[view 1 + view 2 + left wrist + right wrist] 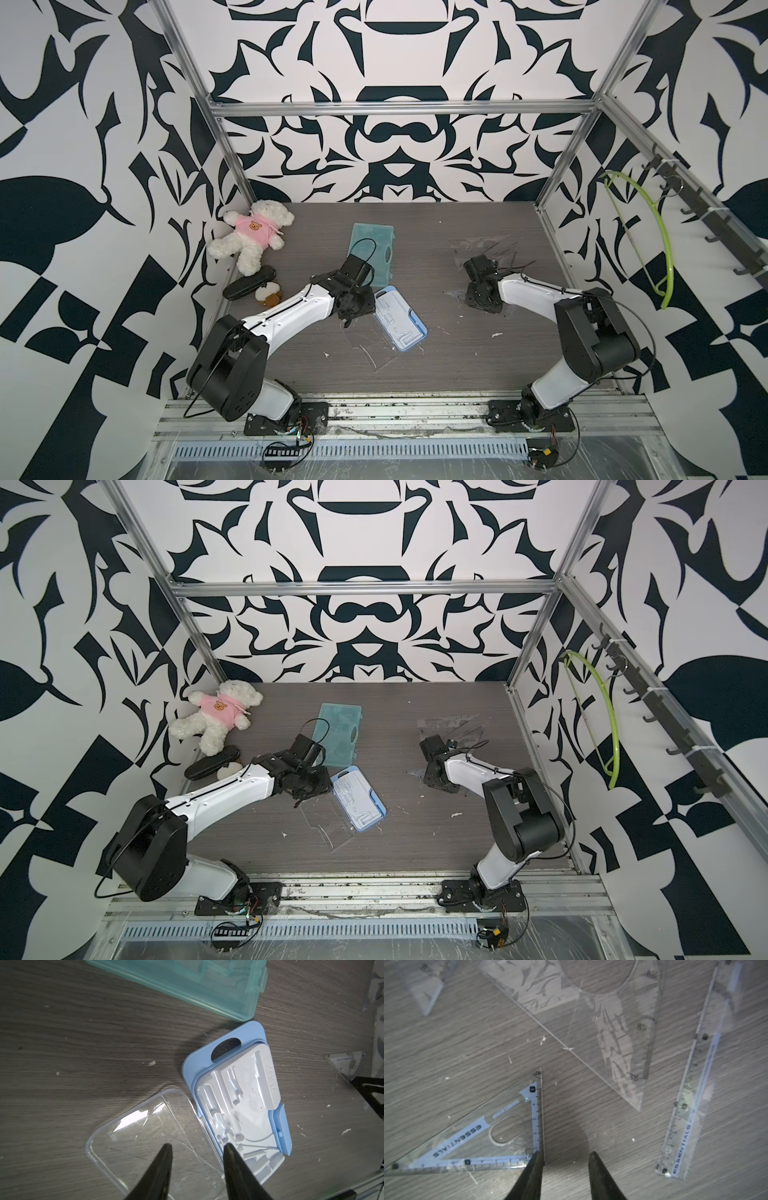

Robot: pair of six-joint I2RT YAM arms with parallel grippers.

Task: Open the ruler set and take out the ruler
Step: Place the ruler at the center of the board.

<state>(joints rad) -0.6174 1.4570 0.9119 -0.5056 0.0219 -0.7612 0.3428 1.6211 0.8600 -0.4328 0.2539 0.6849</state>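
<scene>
Worktop [457,365]: grey wood-grain, flecked with white crumbs, inside a black-and-white patterned enclosure.
Left gripper [197,1146]: fingers parted to a moderate gap with nothing between them; hovers over the seam where the clear lid meets the blue case.
Right gripper [565,1153]: likewise parted and empty. One fingertip [536,1159] sits at the right-angle corner of the small ESSENTIALS set square [463,1138]; contact uncertain.
Ruler set [194,1059]: blue case near mid-worktop, left of centre. Clear lid [135,1136] is swung flat open beside it; white moulded insert [239,1101] shows vacant slots.
Ruler [685,1115]: straight and clear, with a light-blue ESSENTIALS band and a fine scale along one edge. Lies flat toward the back-right of the worktop, well apart from the case, apparently overlapping another clear strip.
Nearby: large leaf-printed set square [612,1022] close to both; teal case [187,985] toward the back edge, just beyond the blue one.
Status (judged): set open, ruler out.
Risk: closing the right fingers here would catch the set-square corner and skid it, and thin flat plastic gives little to pinch. Lowering the left gripper could press the lid, strain the hinge or shove the case.
</scene>
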